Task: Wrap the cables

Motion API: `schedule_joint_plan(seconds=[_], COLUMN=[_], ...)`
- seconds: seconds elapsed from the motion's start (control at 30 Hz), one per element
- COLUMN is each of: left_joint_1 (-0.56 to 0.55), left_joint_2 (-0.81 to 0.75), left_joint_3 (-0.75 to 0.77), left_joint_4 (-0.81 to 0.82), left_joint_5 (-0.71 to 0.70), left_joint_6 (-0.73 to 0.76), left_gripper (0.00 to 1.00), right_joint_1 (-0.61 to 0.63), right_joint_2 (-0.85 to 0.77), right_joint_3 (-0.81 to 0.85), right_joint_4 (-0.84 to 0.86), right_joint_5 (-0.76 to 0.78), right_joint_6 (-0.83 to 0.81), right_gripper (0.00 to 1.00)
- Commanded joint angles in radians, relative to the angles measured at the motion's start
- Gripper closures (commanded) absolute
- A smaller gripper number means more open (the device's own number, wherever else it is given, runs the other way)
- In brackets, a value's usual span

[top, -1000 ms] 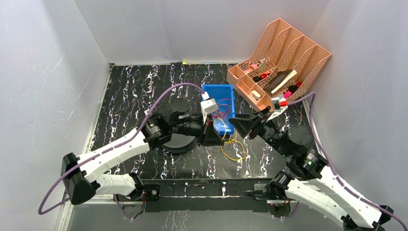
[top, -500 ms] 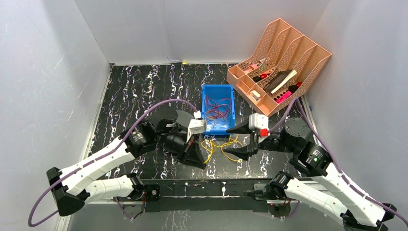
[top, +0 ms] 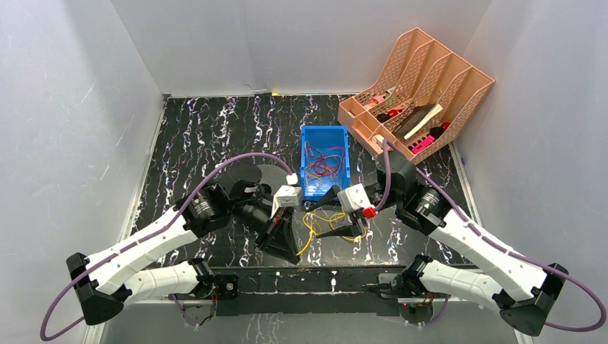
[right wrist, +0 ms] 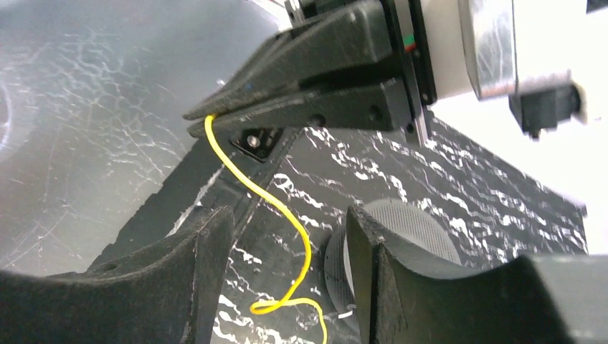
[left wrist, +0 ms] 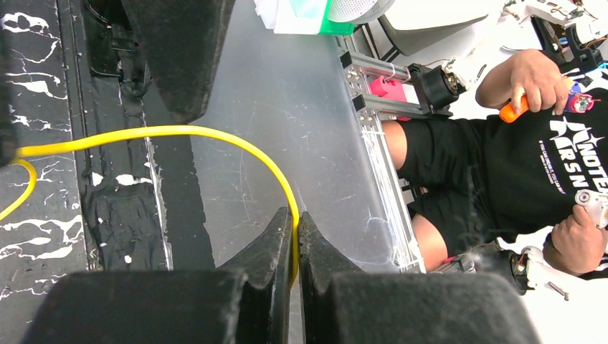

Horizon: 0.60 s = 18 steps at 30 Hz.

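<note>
Black, ridged: my left tool, pressed together on one yellow cable, held high over the counter's near edge, arm bent, fingers pointing at that edge. My right tool, spread wide, lies level just beside it, pointing left toward it. The cable runs from the left fingertips down through the gap between my right fingers.
Counter: black, white-veined marble pattern. White walls: three sides.
Yellow cable, remainder: loose loops on the counter between the two tools, just before the bin; strand count cannot be told.
Blue bin: one, mid-counter, holding red cables, several, tangled.
Peach file rack: one, far right corner.
</note>
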Motion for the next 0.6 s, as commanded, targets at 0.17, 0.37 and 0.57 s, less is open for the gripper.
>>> schedule_joint_plan(seconds=[0.17, 0.37, 0.57], left_joint_1=[0.002, 0.002, 0.001], left_joint_2=[-0.02, -0.015, -0.002], left_joint_3=[-0.003, 0.007, 0.012], left_joint_4=[-0.01, -0.002, 0.012], left_joint_5=[0.046, 0.046, 0.059], left_joint_6=[-0.005, -0.001, -0.002], left_gripper=[1.0, 1.0, 1.0], right_joint_1=[0.015, 0.032, 0.05], right_joint_2=[0.056, 0.08, 0.105], right_joint_3=[0.077, 0.075, 0.079], right_joint_4=[-0.026, -0.06, -0.067], right_joint_5=[-0.224, -0.231, -0.228], right_joint_6=[-0.166, -0.197, -0.21], right_gripper=[0.44, 0.49, 0.57])
